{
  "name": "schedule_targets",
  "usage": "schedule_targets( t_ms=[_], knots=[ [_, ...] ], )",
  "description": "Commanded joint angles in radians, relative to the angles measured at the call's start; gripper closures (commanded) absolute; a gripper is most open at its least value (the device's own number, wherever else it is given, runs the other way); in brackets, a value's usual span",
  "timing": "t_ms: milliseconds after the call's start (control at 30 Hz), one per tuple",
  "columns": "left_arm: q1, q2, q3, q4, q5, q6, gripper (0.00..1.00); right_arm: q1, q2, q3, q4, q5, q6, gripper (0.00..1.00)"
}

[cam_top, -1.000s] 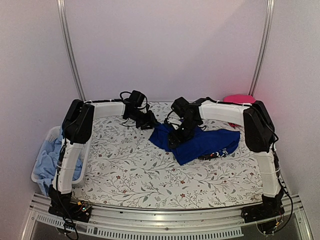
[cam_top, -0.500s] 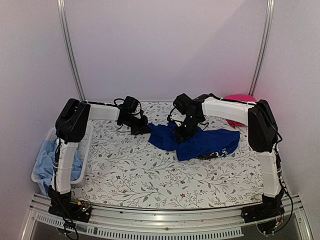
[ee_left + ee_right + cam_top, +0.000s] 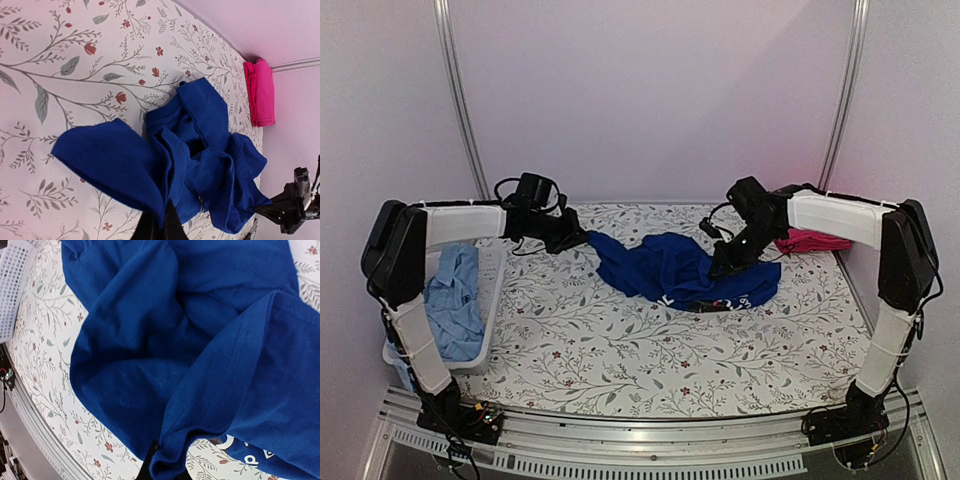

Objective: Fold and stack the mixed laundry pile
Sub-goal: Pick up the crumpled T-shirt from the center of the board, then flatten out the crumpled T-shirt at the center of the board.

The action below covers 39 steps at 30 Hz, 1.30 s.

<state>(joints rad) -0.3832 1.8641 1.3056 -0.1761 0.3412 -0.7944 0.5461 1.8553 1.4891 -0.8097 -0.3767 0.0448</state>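
Slightly further apart since a second ago, both arms hold the royal-blue shirt (image 3: pixel 665 268) across the bench (image 3: pixel 620 350) at mid-frame. The left hand (image 3: pixel 580 240), centre-left, is clenched on its left corner. The right hand (image 3: pixel 722 266), centre-right, grips its right edge, near the red-pink garment (image 3: pixel 812 241) at upper right.

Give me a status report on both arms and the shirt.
Left tool shut on blue shirt, right tool shut on it too. Shirt bunched, strung between them. Nothing blocking; pink garment far right, light-blue shirt in basket.

Jaws of the left gripper (image 3: pixel 159 226) pinch the royal-blue shirt (image 3: pixel 200 150).
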Motion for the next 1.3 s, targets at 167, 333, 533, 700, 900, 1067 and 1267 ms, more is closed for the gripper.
schedule_targets(
  t_ms=[167,333,533,700,900,1067,1267],
  knots=[
    [-0.002,-0.155,-0.25,0.031,-0.012,-0.026,1.0,-0.036,-0.138,-0.254,0.086,-0.112,0.077,1.0],
    [-0.002,-0.256,-0.218,0.031,-0.03,-0.026,1.0,-0.134,-0.229,-0.184,0.129,-0.125,0.166,1.0],
    [0.002,-0.329,0.09,-0.103,-0.203,0.059,1.0,-0.296,-0.291,0.1,0.171,-0.089,0.258,1.0],
    [0.008,-0.321,0.366,-0.181,-0.267,0.186,1.0,-0.402,-0.265,0.399,0.172,-0.082,0.284,1.0],
    [-0.013,-0.421,0.46,-0.184,-0.246,0.294,1.0,-0.417,-0.275,0.595,0.15,-0.099,0.254,1.0],
    [-0.098,-0.58,0.391,-0.108,-0.284,0.318,1.0,-0.417,-0.377,0.588,0.169,-0.15,0.281,1.0],
    [-0.141,-0.582,0.495,-0.124,-0.33,0.337,1.0,-0.417,-0.424,0.632,0.218,-0.161,0.332,1.0]
  ],
)
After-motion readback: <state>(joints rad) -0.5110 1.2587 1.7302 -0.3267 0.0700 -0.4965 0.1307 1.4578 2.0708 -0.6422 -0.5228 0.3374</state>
